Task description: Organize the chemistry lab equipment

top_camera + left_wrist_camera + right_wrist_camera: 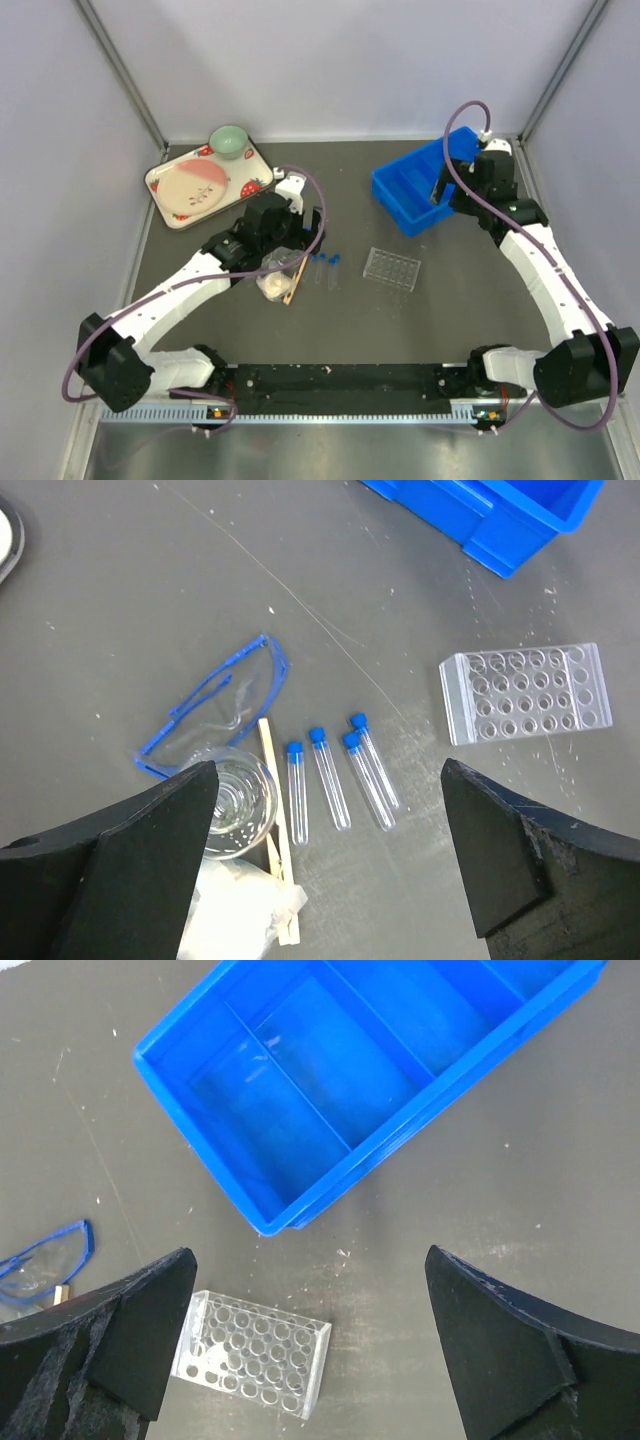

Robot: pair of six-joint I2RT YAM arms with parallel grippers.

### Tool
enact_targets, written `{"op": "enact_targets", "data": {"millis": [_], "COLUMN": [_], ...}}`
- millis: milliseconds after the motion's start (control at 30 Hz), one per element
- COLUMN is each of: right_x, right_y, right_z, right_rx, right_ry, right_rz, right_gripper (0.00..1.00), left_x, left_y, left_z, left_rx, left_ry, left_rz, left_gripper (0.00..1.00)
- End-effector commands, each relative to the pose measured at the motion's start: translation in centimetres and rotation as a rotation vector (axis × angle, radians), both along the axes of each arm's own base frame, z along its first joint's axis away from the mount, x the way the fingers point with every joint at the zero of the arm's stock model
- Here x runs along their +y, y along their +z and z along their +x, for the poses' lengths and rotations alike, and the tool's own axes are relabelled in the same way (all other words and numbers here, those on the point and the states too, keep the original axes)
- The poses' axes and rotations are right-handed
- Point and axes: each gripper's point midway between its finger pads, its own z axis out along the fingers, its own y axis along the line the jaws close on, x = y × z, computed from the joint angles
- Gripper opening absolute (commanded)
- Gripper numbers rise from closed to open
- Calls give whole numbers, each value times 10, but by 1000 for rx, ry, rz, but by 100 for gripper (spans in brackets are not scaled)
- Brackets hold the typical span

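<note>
Both pairs of your jaws gape fully, holding nothing. The tube rack (392, 268) sits mid-table, right of the tubes, near and left of your right gripper (308, 1260). Four blue-capped tubes (335, 775) lie side by side under your left gripper (325, 780), long axes near-to-far; that arm is nearer.

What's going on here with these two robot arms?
Nothing is being held yet: both hands are open. The left hand hovers over four blue-capped tubes lying loose on the table, next to a small glass flask, a wooden stick and safety glasses. The right hand hovers above the blue bin and the clear tube rack, which holds no tubes.
</note>
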Motion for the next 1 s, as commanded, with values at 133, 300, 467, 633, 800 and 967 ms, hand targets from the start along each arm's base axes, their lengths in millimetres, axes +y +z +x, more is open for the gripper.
{"op": "enact_targets", "data": {"millis": [133, 300, 467, 633, 800, 967], "right_x": [-11, -11, -4, -4, 9, 20], "right_y": [7, 8, 24, 28, 17, 0], "right_z": [-1, -9, -23, -36, -43, -47], "right_rx": [-78, -68, -109, -106, -63, -28], "right_ry": [-154, -98, -42, -22, 7, 42], "right_rz": [174, 136, 21, -70, -114, -140], "right_gripper": [99, 99, 99, 99, 99, 99], "left_x": [-10, -17, -28, -44, -73, -79], "left_y": [17, 26, 26, 16, -22, -76], "left_z": [-20, -29, -40, -45, -62, -68], "left_rx": [-4, 3, 29, 18, 150, 305], "left_ry": [-52, -110, -192, -146, -109, 17], "left_rz": [-138, -171, -183, -91, -35, -11], "left_gripper": [99, 99, 99, 99, 94, 88]}}
